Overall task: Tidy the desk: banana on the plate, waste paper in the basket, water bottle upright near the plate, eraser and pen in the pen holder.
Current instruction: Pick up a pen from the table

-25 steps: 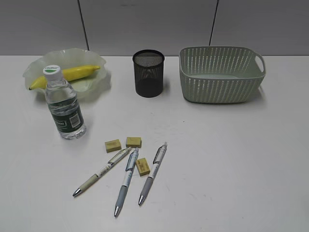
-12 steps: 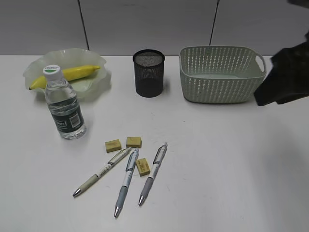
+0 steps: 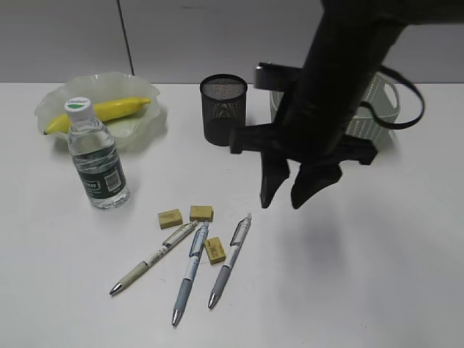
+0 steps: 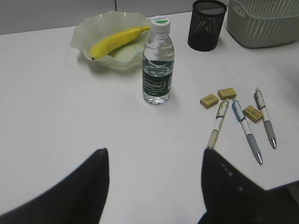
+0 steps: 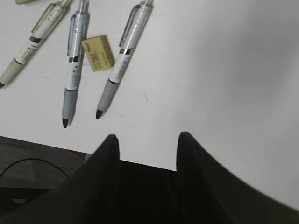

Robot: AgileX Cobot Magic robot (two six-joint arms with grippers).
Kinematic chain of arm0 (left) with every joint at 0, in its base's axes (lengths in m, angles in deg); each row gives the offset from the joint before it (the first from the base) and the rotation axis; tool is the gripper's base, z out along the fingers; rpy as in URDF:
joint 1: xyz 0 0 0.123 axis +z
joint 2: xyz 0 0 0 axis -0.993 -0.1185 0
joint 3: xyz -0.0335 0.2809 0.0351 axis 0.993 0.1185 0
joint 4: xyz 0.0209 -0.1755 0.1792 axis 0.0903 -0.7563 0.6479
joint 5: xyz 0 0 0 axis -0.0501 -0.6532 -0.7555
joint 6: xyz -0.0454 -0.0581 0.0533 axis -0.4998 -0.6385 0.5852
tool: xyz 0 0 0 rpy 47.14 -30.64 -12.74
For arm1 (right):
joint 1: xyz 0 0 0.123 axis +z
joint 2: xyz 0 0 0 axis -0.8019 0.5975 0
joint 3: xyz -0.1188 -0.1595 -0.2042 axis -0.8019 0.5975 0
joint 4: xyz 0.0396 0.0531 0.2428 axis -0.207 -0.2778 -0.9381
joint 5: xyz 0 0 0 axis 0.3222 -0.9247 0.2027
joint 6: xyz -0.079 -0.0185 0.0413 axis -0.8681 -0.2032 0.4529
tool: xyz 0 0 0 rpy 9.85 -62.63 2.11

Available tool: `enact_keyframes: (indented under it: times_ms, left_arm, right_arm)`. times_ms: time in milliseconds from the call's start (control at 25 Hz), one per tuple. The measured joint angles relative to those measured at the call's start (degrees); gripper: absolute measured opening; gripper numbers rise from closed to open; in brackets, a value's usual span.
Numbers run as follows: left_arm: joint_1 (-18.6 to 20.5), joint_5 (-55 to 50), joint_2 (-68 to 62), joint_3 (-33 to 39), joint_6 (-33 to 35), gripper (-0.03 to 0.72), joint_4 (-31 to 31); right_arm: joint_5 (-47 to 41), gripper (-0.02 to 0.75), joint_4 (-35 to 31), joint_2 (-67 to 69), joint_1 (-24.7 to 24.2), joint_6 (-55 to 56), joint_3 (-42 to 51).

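The right gripper (image 3: 290,194) hangs unclenched and empty above the bench (image 3: 377,275), pens (image 3: 230,259) just left below it; a square, centred descent looks wisest.

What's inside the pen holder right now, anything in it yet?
Nothing shows in the pen holder: through its open top and mesh, only bare wall. Its floor is not visible. The three pens and three erasers lie on the desk.

Grey panelled wall (image 3: 65,36) at twelve o'clock, split by dark seams (image 3: 125,36); thin black cable (image 5: 28,160) looping at two o'clock.
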Motion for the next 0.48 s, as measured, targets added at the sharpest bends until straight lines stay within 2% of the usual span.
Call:
enact_keyframes:
  times_ms: [160, 360, 480]
  left_arm:
    - [0.00, 0.00, 0.00, 0.00, 0.00, 0.463, 0.00]
    - [0.00, 0.01, 0.00, 0.00, 0.00, 0.463, 0.00]
    - [0.00, 0.05, 0.00, 0.00, 0.00, 0.463, 0.00]
  right_arm:
    - [-0.14, 0.331, -0.29, 7.23, 2.55, 4.36, -4.38]
    - [-0.19, 0.333, -1.68, 14.66, 2.73, 7.29, -11.88]
    - [-2.12, 0.363, -1.98, 18.69, 2.73, 9.79, -15.95]
